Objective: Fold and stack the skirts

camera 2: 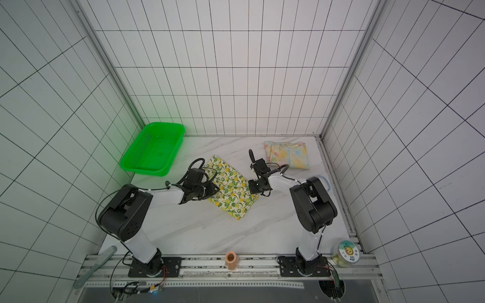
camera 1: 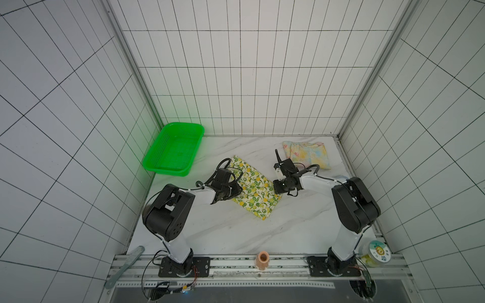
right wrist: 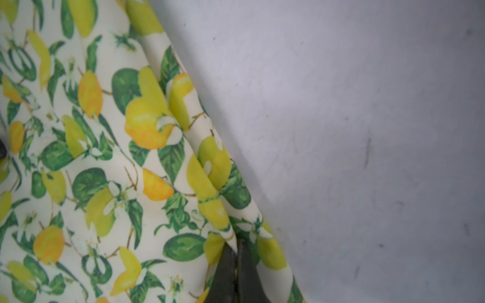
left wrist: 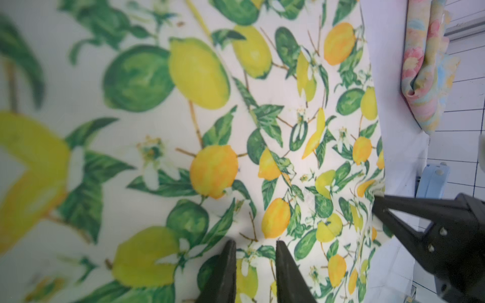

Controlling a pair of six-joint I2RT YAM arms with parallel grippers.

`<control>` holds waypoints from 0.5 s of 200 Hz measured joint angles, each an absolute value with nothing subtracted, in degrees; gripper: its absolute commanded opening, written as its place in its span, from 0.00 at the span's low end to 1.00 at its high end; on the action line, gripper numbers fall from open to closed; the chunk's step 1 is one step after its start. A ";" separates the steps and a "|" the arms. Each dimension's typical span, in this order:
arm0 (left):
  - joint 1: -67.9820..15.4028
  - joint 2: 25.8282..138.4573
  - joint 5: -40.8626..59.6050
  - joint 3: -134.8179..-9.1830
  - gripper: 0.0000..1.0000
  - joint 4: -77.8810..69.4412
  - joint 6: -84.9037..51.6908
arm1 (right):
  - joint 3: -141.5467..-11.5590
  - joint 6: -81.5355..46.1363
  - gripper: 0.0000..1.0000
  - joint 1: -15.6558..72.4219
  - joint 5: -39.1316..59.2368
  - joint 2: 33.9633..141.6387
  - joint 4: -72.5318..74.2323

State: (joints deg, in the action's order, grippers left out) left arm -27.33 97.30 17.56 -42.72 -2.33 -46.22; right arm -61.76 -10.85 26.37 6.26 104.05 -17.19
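Lying aslant in the middle of the white marble-patterned bench [camera 1: 223,230], the thin cream lemon-print skirt [camera 1: 256,191] with green leaves was spread flat in layers between the two arms; the pastel yellow-blue skirt with pink flowers [camera 1: 307,154] sat folded near the far right corner, well apart from it; the bright green plastic basket [camera 1: 165,170] stood at the far left. The left gripper [left wrist: 256,259] hung over the lemon cloth's left side, its fingers [left wrist: 228,270] apart by a narrow gap, the print showing between them and nothing caught there. The right gripper [right wrist: 237,251] met the opposite edge, its fingers [right wrist: 225,270] drawn almost together on the doubled hem; creases ran up to the tips, which read as a pinch on that edge. The cloth looked light, limp and smooth, likely to sag and let its layers slide apart; it seemed best taken at two edge points at once, with every layer between the fingers, and carried low; a hold on the top layer alone would probably undo the fold.
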 measured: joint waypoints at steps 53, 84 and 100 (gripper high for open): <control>-30.92 91.88 19.49 -39.86 0.28 1.15 -51.11 | -63.46 -10.46 0.36 25.43 5.89 97.12 -19.99; -26.50 87.83 19.55 -41.47 0.28 3.05 -50.94 | -62.85 -12.71 0.35 27.20 10.07 86.85 -18.52; -23.57 87.48 19.55 -42.68 0.28 3.33 -50.04 | -60.36 -14.00 0.35 28.88 12.69 83.55 -15.97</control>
State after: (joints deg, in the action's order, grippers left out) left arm -23.57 87.48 19.55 -42.68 3.33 -50.04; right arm -60.36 -14.00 28.88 12.69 83.55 -15.97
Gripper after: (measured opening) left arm 0.279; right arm 0.355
